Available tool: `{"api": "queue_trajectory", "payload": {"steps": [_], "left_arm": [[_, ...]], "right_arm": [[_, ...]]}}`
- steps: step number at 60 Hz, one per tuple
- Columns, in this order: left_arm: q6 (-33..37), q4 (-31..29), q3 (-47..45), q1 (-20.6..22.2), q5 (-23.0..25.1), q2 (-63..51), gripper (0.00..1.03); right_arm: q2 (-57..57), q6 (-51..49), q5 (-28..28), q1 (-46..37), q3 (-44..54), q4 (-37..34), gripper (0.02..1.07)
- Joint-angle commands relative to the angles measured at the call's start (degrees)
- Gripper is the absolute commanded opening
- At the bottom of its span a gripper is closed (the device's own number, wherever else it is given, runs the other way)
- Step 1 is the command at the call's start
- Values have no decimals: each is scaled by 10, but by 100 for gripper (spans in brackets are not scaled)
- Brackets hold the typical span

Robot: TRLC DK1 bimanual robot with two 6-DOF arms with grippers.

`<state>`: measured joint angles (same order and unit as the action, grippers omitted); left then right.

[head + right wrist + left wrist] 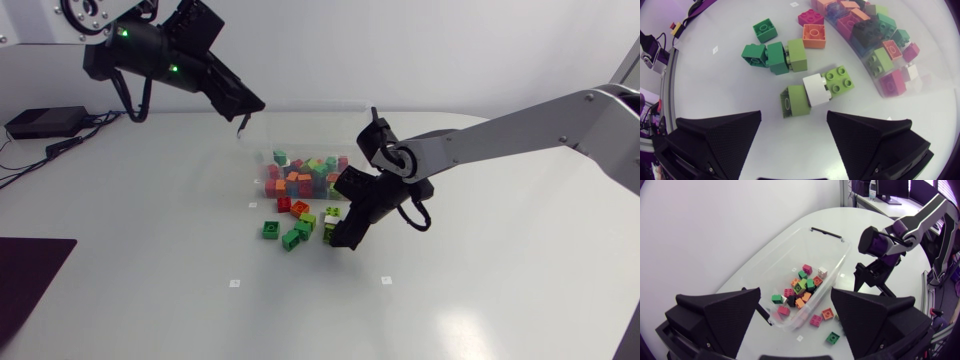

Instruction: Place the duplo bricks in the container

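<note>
A clear plastic container stands at the table's middle, holding several coloured duplo bricks. Loose bricks lie on the table in front of it: a dark green one, a red one, an orange one. My left gripper hangs open and empty above the container's left end. My right gripper is low over the loose bricks, open, with a white brick and light green bricks just ahead of its fingers.
More loose bricks lie ahead of the right gripper: green ones, an orange one, a pink one. A dark mat covers the table's front left corner. A black box with cables sits at the back left.
</note>
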<state>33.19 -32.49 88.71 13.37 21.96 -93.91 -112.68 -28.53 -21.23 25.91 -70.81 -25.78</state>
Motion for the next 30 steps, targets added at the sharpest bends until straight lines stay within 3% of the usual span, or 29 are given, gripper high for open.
{"api": "queue_trajectory", "payload": {"steps": [1,18,30], "left_arm": [[28,1,-49,-6,-10,37,98],[45,1,-129,-6,-15,103,98],[64,6,-182,-6,-18,130,98]], "right_arm": [[-20,7,-4,7,-14,-13,93],[-49,10,-6,26,-46,-40,87],[-67,22,-9,34,-59,-42,55]]}}
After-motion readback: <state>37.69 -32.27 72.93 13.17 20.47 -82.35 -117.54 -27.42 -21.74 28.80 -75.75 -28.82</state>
